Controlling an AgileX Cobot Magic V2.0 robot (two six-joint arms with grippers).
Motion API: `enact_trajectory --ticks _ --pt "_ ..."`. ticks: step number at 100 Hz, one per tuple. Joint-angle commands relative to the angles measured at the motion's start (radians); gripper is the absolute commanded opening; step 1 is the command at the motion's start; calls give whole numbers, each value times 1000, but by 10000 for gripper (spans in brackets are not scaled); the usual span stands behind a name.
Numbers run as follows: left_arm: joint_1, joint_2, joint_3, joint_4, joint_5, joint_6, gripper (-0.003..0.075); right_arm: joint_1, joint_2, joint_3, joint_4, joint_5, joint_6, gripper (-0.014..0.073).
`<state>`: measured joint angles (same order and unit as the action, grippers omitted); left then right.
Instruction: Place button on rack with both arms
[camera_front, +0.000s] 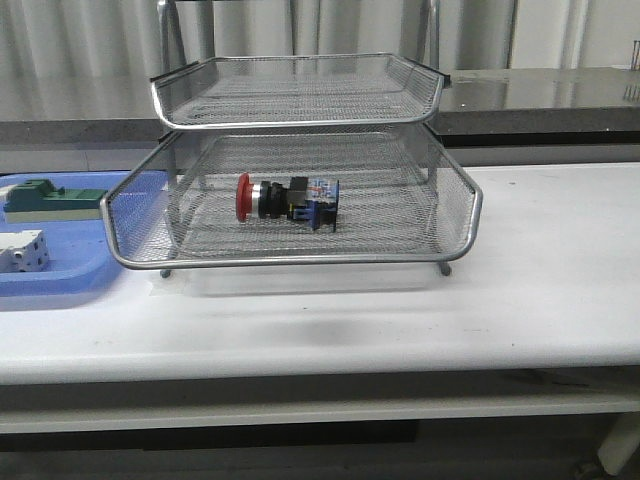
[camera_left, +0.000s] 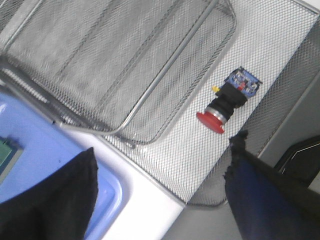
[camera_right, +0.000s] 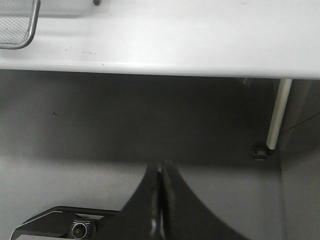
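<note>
On the rack's (camera_front: 300, 262) lower tier, the button (camera_front: 288, 200) is lying placed. My left gripper (camera_left: 160, 195) is hanging wide and empty; my right gripper (camera_right: 160, 200) is sitting closed.

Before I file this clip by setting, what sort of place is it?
Probably a lab or workshop test bench, not an office. A plain white table holds a wire rack with an industrial push-button lying in it, a blue tray of small parts sits beside it, and a grey curtain hangs behind.

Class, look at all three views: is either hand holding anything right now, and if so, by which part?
Nothing is held. The left hand is open and empty; the right hand is shut on nothing. The button lies alone in the rack.
</note>
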<state>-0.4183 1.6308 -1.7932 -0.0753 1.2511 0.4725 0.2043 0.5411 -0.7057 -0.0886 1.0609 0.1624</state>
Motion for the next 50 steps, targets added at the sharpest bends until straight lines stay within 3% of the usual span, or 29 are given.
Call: enact_trajectory --ticks 1,27,50 --pt "37 -103 38 -8 15 -22 493 -2 3 -23 -14 -48 -3 -67" --pt "141 -361 354 -23 -198 -24 493 -2 3 -23 -14 -48 -3 -67" --pt "163 -616 674 -31 -536 -26 493 -2 3 -23 -14 -48 -3 -67"
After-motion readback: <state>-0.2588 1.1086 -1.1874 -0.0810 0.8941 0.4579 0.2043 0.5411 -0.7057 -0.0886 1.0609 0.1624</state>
